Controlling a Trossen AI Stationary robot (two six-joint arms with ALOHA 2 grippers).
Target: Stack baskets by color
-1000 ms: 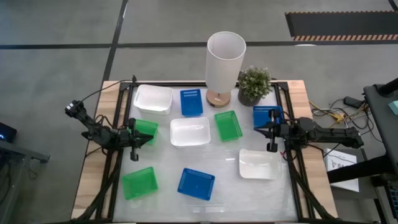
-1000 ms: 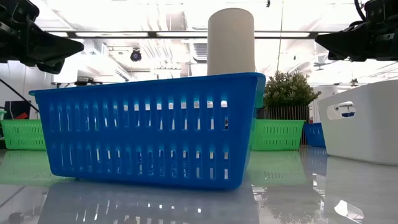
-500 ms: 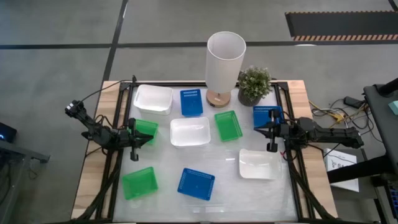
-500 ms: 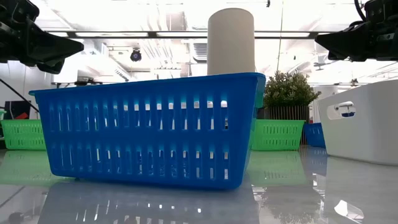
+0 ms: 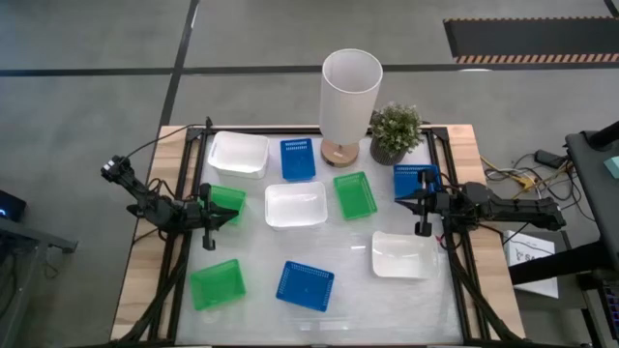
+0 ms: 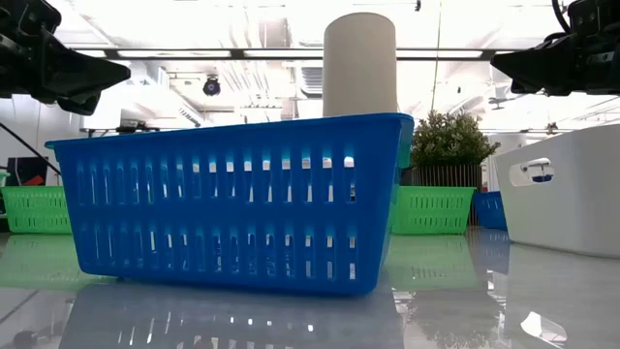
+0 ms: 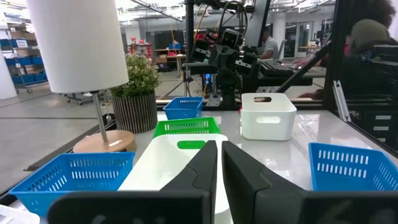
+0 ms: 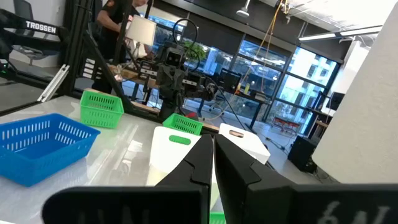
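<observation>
Glossy white table [image 5: 348, 290], nine baskets scattered singly, nothing stacked yet; a lamp [image 5: 350, 92] and a plant [image 5: 396, 132] stand at the far edge. My left gripper [image 5: 207, 217] hangs at the left side, fingers together, holding nothing, right over a green basket [image 5: 230, 200]. My right gripper [image 5: 419, 203] sits at the right side, also pinched closed and empty, just beside a blue basket [image 5: 414, 179], with a white basket [image 5: 401, 254] close below it. I judge the main risk is descending with closed fingers: they'd shove a light basket across the slick top instead of gripping its wall. Reaching for the far blue basket [image 5: 298, 159] could also clip the lamp.
</observation>
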